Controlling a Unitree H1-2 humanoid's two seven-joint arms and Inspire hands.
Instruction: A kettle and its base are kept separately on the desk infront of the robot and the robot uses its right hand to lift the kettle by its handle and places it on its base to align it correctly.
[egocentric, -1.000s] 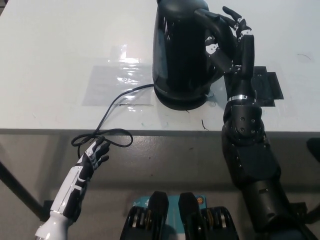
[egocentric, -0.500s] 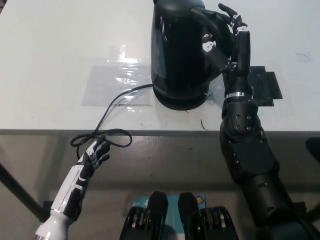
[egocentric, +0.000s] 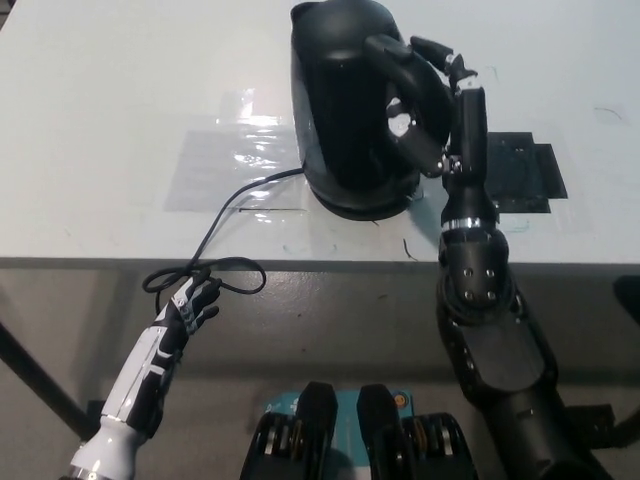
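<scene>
The black kettle (egocentric: 345, 100) stands on the white desk (egocentric: 100, 120), leaning a little to the left over its round black base (egocentric: 362, 205), which shows under its lower rim. My black right hand (egocentric: 440, 105) is shut on the kettle's handle (egocentric: 412, 75), with fingers over the top and the thumb through the loop. Whether the kettle sits flat on the base is hidden. My white left hand (egocentric: 190, 310) rests open below the desk's front edge at the lower left.
The base's black cord (egocentric: 215, 230) runs left across the desk and loops over the front edge just above my left hand. A clear film patch (egocentric: 225, 160) lies left of the kettle. Black tape patches (egocentric: 525, 170) lie right of my right wrist.
The kettle's top has shifted left and slightly toward me, and my right hand has moved left with it, still holding the handle. The left hand has stayed put.
</scene>
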